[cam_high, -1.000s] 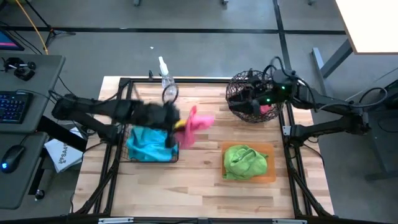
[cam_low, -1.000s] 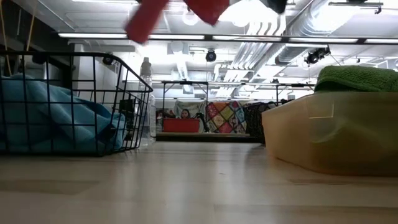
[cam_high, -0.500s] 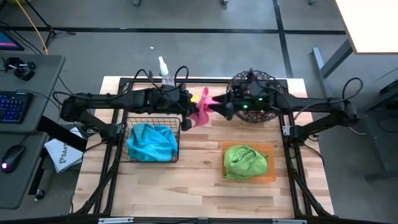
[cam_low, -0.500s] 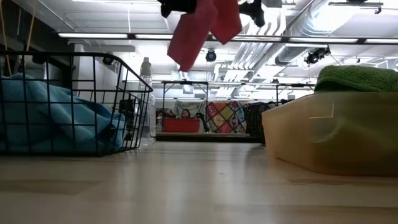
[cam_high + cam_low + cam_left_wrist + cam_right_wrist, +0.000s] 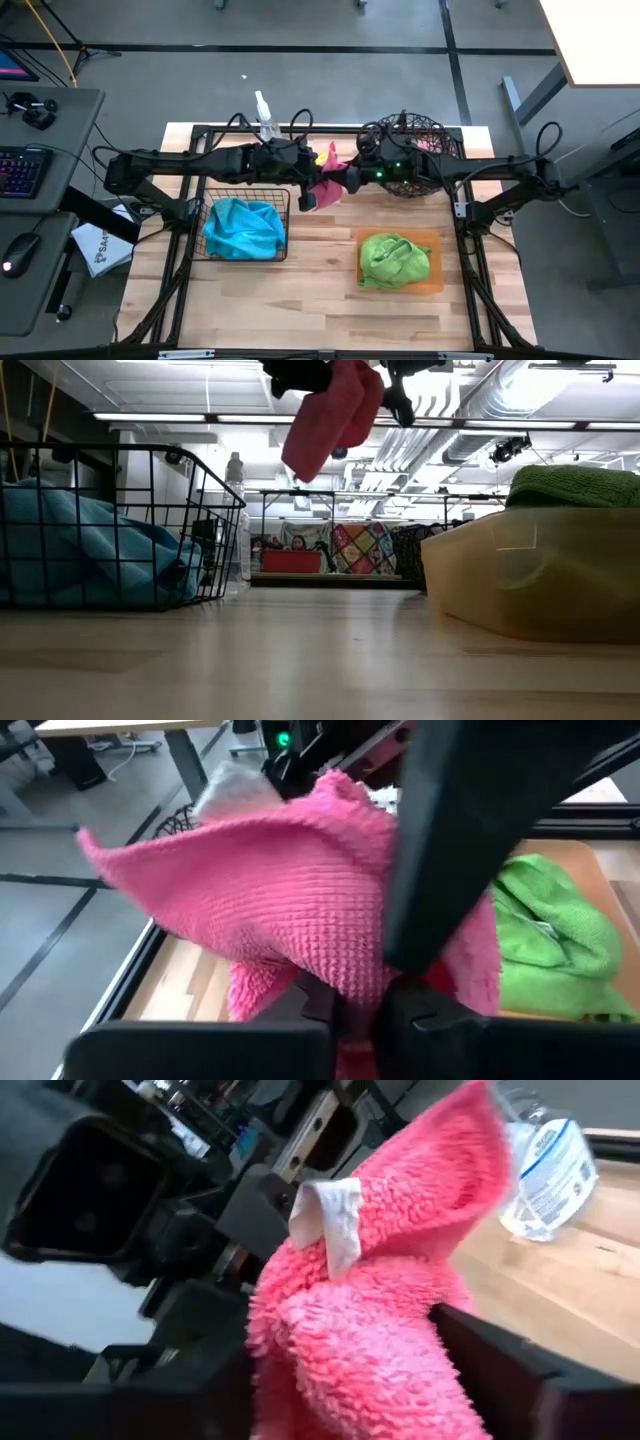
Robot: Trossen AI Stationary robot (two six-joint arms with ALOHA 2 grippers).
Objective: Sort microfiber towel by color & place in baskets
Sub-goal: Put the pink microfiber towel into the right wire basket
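Note:
A pink microfiber towel (image 5: 326, 178) hangs in the air between my two grippers, over the far middle of the table. My left gripper (image 5: 308, 182) reaches in from the left and is shut on it. My right gripper (image 5: 346, 180) comes from the right. It is open, with its fingers on either side of the bunched towel (image 5: 350, 1330), whose white tag (image 5: 330, 1210) shows. A blue towel lies in the square black wire basket (image 5: 212, 250). A green towel lies on the orange tray (image 5: 437, 285). The round brown wire basket (image 5: 412, 135) stands behind the right arm. My left gripper pinches a bunched fold of the pink towel (image 5: 345, 975) between its two fingers, coming level from the table's left. The towel is lifted clear and hangs slack below the fingers (image 5: 325, 430). My right gripper: the towel's pile fills the gap between its fingers, and I cannot tell whether they touch it.
A clear spray bottle (image 5: 265, 120) stands at the far edge, just left of the grippers. The black frame rails (image 5: 185, 225) run along the table's sides. Bare wood lies in the near middle (image 5: 320, 300). A desk with a keyboard is off to the left.
My left gripper has carried the pink towel from over the black basket toward the far edge and the right, with the towel swinging, then hanging down. My right gripper has moved left from the round basket until its fingers stand around the towel.

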